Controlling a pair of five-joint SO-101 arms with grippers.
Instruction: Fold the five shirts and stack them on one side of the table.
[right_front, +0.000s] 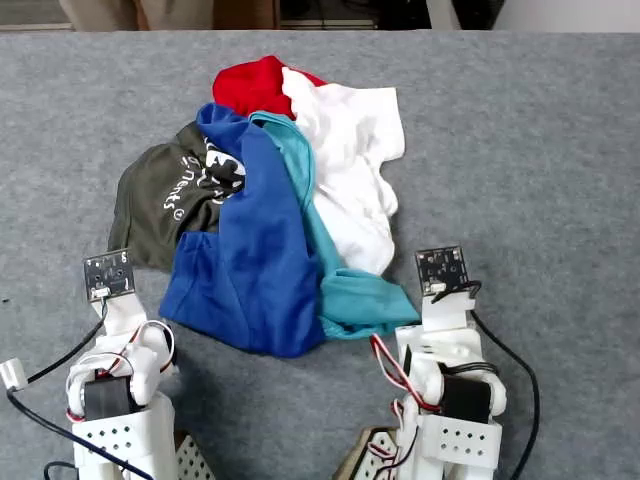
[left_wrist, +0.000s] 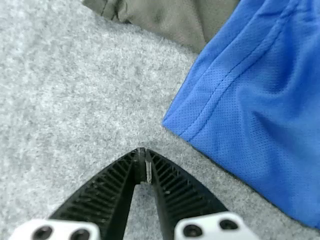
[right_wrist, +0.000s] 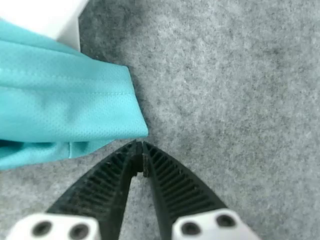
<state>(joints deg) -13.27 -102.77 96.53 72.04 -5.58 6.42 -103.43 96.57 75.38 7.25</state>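
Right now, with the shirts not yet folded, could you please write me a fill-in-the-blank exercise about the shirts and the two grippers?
1. The left gripper and the right gripper are both ____.
2. The blue shirt lies nearest the ____ gripper.
3. The red shirt lies at the end of the pile ____ from the arms.
4. The teal shirt has its hem just in front of the ____ gripper.

Missing words: shut; left; farthest; right

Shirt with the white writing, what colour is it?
The shirt is dark olive green, clearest in the high view.
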